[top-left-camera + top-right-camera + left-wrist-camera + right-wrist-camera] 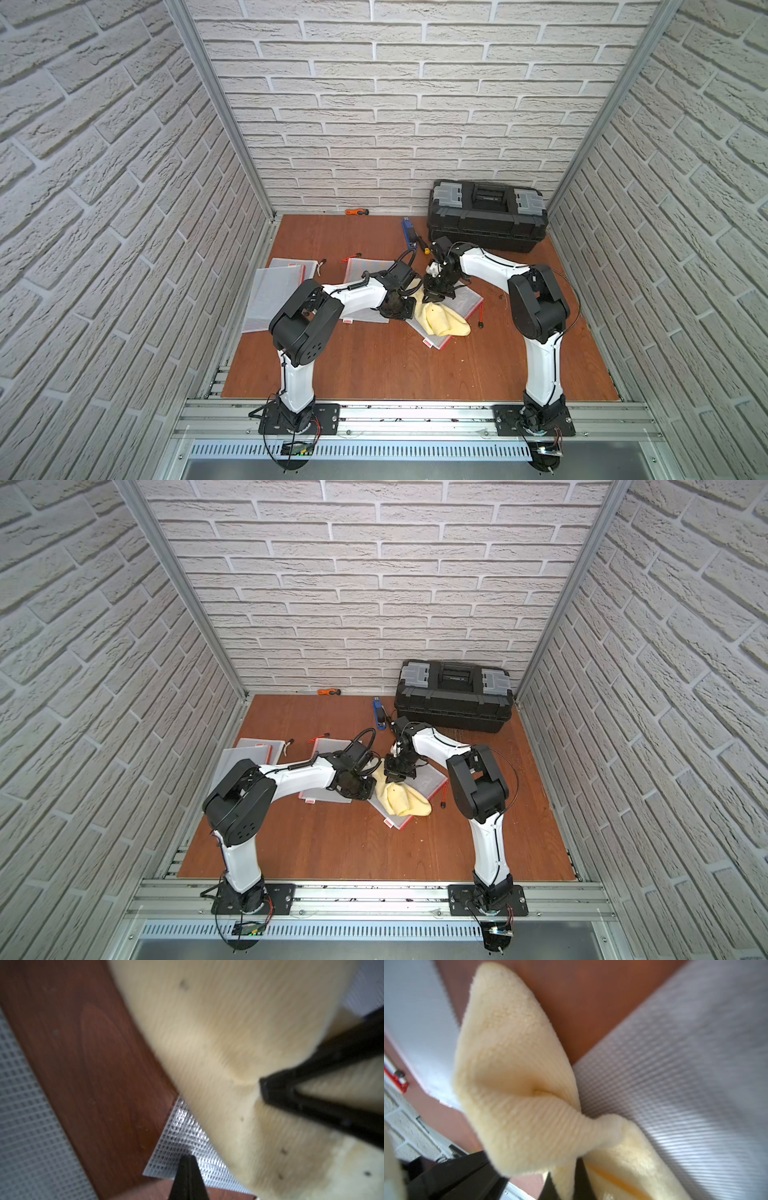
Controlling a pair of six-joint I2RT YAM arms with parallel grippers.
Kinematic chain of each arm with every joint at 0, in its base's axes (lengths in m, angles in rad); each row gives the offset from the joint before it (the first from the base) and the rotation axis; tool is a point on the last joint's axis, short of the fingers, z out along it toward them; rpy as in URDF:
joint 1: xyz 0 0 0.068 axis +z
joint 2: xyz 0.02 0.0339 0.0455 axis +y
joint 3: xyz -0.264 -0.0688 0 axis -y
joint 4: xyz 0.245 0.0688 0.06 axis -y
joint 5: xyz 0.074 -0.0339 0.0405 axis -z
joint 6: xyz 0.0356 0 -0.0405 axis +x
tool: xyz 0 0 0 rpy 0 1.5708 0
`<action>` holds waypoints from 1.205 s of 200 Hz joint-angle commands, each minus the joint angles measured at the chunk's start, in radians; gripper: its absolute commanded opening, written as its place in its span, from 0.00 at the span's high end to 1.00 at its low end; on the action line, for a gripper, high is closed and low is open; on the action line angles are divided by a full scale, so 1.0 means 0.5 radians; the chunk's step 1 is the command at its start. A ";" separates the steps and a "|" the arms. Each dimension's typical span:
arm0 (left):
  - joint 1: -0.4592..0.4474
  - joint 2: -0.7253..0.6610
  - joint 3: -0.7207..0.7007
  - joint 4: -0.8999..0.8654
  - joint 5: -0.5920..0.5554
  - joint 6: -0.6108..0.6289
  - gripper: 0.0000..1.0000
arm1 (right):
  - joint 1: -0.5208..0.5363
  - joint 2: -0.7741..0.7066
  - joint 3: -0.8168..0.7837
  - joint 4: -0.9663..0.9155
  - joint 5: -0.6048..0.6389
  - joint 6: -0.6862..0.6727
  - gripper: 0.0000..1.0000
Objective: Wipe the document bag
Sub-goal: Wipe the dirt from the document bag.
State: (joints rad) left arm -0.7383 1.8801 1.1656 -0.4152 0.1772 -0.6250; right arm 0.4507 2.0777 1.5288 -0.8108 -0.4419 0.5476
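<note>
You have a black toolbox (486, 216) at 1 o'clock on the wooden table (374, 365), lid closed, standing against the brick wall (395, 104). At 11 o'clock an orange-handled tool (356, 212) lies along the foot of that wall. A blue stapler (408, 230) lies just beside the toolbox, on its 9 o'clock side, apart from the orange tool. At 9 o'clock two spare mesh bags (270, 299) overlap near the table's edge.

toolbox (486, 220) blocking far right, near table (395, 365) free
</note>
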 commanded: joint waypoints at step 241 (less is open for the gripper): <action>-0.014 0.056 -0.034 -0.104 -0.105 0.073 1.00 | -0.110 -0.185 -0.319 -0.083 -0.066 -0.073 0.98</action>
State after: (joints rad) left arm -0.7410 1.8767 1.1599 -0.4107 0.1646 -0.6106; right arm 0.4755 2.0373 1.3842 -0.8589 -0.5026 0.4938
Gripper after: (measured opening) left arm 0.042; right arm 0.063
